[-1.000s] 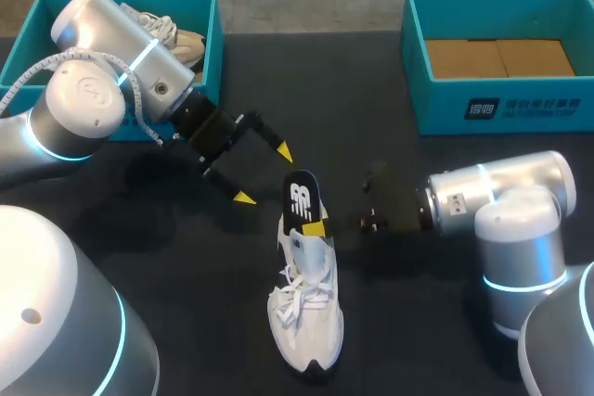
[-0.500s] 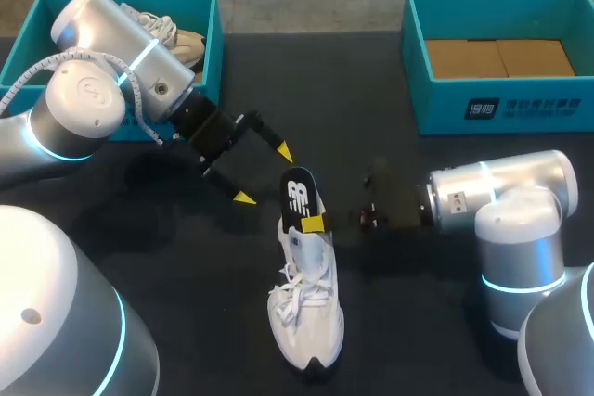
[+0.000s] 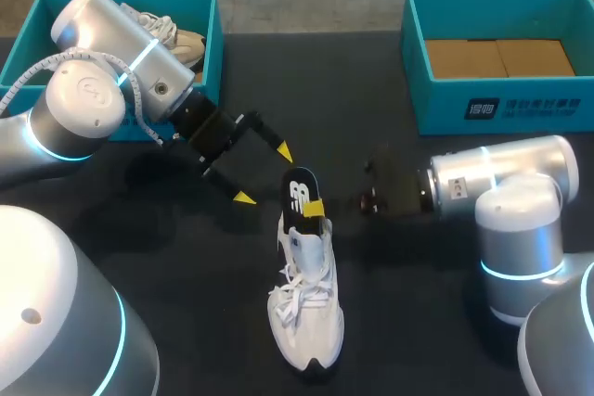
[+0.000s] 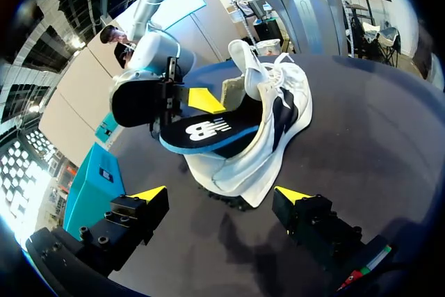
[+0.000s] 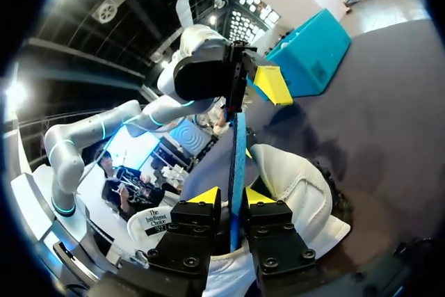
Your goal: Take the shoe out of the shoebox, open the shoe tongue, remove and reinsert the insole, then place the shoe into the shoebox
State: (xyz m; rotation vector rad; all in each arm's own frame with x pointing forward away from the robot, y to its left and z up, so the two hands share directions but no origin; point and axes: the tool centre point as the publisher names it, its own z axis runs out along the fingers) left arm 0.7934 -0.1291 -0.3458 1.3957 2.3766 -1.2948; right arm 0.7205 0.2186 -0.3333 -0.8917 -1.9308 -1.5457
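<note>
A white shoe (image 3: 306, 308) lies on the dark table with its toe toward me. A black insole (image 3: 299, 197) with a white logo stands up out of its heel. My right gripper (image 3: 316, 209) comes in from the right at the insole's side. In the right wrist view the insole (image 5: 236, 161) runs edge-on between the gripper's (image 5: 233, 197) yellow tips, with a thin gap on each side, so it is slightly open. My left gripper (image 3: 264, 175) hangs wide open just beyond the heel. From its wrist, the shoe (image 4: 281, 119) and insole (image 4: 208, 133) lie ahead of the gripper (image 4: 221, 194).
A teal shoebox (image 3: 209, 39) at the far left holds another light shoe (image 3: 172, 34), partly hidden by my left arm. A second teal box (image 3: 501, 104) with brown cardboard inside stands at the far right.
My right gripper's fingers have parted a little around the insole, and its tip has shifted slightly toward the far end of the insole. The left arm and the shoe have not moved.
</note>
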